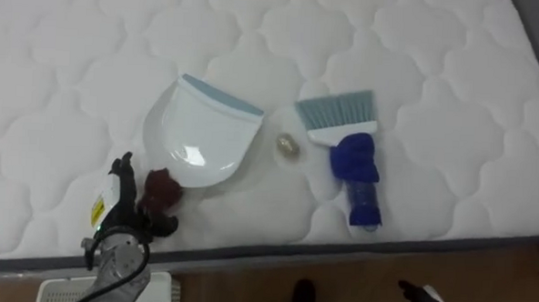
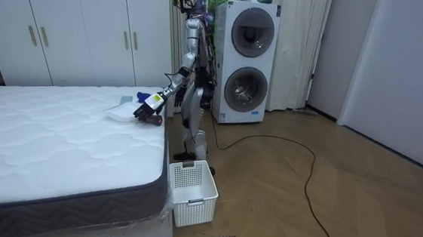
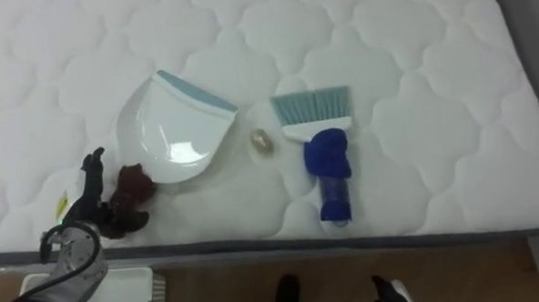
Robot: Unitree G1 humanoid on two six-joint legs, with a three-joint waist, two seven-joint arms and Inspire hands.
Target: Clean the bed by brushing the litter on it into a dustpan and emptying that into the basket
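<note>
The left hand holds its fingers open beside the dark red handle of the dustpan, near the mattress front edge, probably to steady it; the scrap lies between pan and brush, ready for sweeping

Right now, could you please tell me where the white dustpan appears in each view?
Left eye view: the dustpan sits left of centre on the mattress.
Right eye view: the dustpan lies further left of centre.
Room view: the dustpan is small, at the mattress edge.
Shared landmark: the blue-handled brush beside it.
</note>
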